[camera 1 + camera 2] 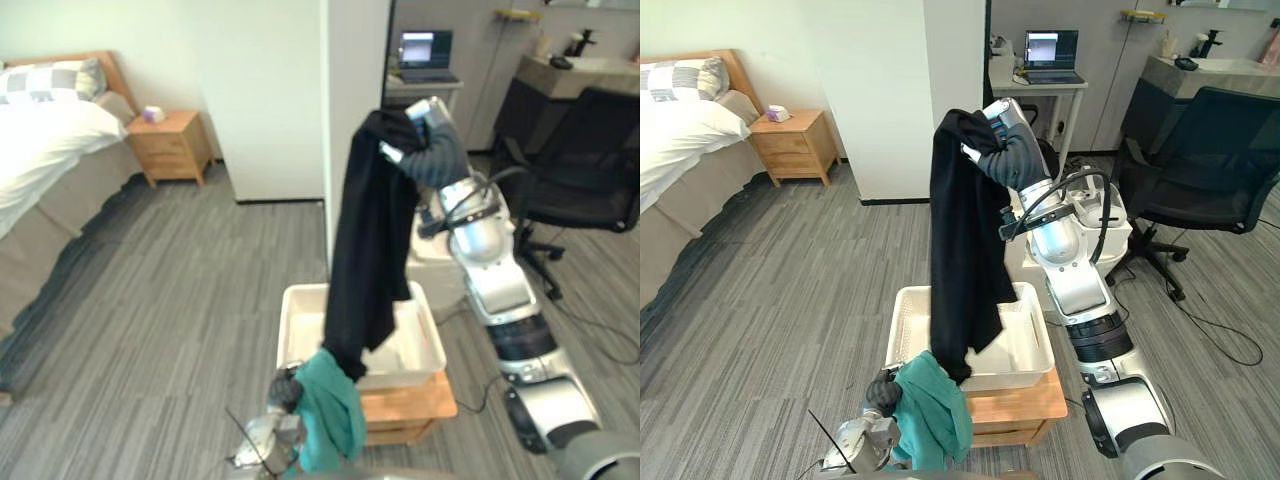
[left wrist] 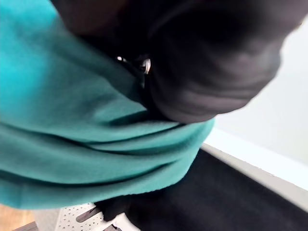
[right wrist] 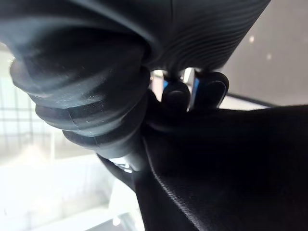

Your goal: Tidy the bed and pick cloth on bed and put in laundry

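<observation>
Hanging vertically from the clenched right hand (image 1: 1005, 150), black cloth (image 1: 962, 250) is directly over the laundry basket (image 1: 903, 335); left hand (image 1: 880, 393) grips the teal cloth.

A: Room light?

B: Bright and even. No hard shadows are thrown on the grey carpet (image 1: 180, 300); only a soft dark band is seen along the foot of the bed (image 1: 60, 215). The source cannot be placed.

A: Glare?

B: The white bedding (image 1: 40, 140) is nearly washed out. The laptop screen (image 1: 1044, 46) is recorded as a pale glowing patch. The white basket (image 1: 425, 340) is lit brightly and shaded inside beneath the black cloth (image 1: 370, 240), whose folds are lost in darkness.

A: Wrist views?

B: The teal cloth (image 2: 72, 120) is well lit, with its folds shaded. The right hand (image 3: 175, 96) is backlit, almost a silhouette against a blown-out pale ground.
</observation>
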`<state>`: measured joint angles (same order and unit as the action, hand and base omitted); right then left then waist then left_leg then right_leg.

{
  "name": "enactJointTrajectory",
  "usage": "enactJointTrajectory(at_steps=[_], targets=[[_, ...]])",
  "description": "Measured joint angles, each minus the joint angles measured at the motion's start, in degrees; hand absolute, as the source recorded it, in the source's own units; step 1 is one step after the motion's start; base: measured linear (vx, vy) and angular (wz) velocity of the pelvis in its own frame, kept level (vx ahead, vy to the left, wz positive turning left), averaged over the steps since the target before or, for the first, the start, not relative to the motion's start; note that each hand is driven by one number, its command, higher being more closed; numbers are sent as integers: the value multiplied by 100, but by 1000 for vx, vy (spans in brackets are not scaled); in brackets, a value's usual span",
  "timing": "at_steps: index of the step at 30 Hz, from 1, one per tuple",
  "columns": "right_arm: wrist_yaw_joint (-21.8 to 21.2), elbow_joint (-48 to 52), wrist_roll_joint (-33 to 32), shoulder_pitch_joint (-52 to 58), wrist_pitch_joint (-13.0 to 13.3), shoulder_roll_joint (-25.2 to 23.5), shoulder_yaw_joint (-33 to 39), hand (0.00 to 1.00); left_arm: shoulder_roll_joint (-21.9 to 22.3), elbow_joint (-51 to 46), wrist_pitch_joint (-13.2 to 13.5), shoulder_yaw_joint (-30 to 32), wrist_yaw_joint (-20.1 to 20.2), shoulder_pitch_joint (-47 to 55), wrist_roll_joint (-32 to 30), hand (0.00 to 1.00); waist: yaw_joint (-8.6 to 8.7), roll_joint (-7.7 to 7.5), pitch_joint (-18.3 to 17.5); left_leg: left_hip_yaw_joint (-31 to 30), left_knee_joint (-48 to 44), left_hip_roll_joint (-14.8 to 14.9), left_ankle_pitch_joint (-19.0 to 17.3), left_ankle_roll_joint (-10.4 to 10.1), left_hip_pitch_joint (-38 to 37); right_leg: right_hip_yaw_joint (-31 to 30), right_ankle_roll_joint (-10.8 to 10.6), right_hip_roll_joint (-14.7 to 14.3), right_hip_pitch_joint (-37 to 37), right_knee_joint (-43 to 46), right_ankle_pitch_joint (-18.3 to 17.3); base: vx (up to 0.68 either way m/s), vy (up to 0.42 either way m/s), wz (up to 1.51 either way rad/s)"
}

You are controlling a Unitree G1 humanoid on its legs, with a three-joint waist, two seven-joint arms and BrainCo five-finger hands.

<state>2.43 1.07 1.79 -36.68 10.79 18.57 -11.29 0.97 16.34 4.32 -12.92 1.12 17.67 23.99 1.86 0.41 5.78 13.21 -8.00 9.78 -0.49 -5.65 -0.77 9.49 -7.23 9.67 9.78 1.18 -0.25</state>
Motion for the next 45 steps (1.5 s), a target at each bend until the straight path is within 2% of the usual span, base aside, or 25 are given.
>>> enactJointTrajectory(at_steps=[6,11,13,14,19,24,27,28,32,38,45], targets=[[-2,-229,3,82,0,-266,-43,100,-9,2,0,-1,1,0,-2,100,-23,-14,-8,-3,26,-38,2,2,14,30,-39,39,-3,-3,-28,-3,2,2],[-30,-655,6,1116,-20,-432,124,100,-31,2,-1,8,5,2,-52,100,-112,-39,-14,-55,62,-108,10,5,46,117,-86,102,-11,31,-62,25,11,9],[-39,-1020,12,1460,-129,-464,282,100,-60,2,-1,8,14,14,-133,100,-113,-35,-8,-78,90,-168,15,11,46,147,-108,142,-16,73,-77,37,20,10],[-60,-1178,62,1730,-273,-465,460,100,-85,0,0,13,21,79,-220,100,-108,-16,10,-83,112,-196,16,12,53,152,-124,178,-25,76,-90,41,24,5],[-135,-1178,100,1945,-318,-474,570,100,-144,-5,-5,15,59,133,-242,100,27,44,195,-75,130,-266,32,38,66,149,-154,251,-136,286,-208,9,6,1],[-141,-1244,121,2109,-319,-700,490,100,-143,-26,-5,12,137,133,-242,100,42,73,249,-66,171,-277,36,44,34,146,-153,297,-226,485,-344,0,0,0],[-143,-1742,298,2116,-323,-794,241,100,-142,-118,-5,10,137,133,-240,100,32,101,286,-63,200,-287,35,43,10,149,-134,322,-268,608,-431,0,0,0],[-144,-1890,352,2140,-330,-847,186,0,-143,-169,-2,1,140,131,-240,100,32,127,321,-63,209,-294,36,45,33,146,-138,327,-314,667,-454,0,0,0],[-141,-2501,572,2334,-348,-1049,-45,0,-142,-226,-1,-26,139,131,-240,100,39,180,459,-93,238,-346,59,79,22,163,-152,347,-325,768,-537,-5,1,6],[-133,-3806,1245,2399,-495,-1496,-337,0,-144,-227,35,-68,123,113,-241,100,29,199,510,-169,333,-380,108,114,94,287,-119,376,-410,870,-628,17,-8,9],[122,-3836,1719,2159,-512,-1498,-258,0,-210,-262,106,-44,103,-210,-228,100,-1,209,625,-176,297,-371,109,111,110,306,-99,366,-404,877,-649,4,-1,1]])
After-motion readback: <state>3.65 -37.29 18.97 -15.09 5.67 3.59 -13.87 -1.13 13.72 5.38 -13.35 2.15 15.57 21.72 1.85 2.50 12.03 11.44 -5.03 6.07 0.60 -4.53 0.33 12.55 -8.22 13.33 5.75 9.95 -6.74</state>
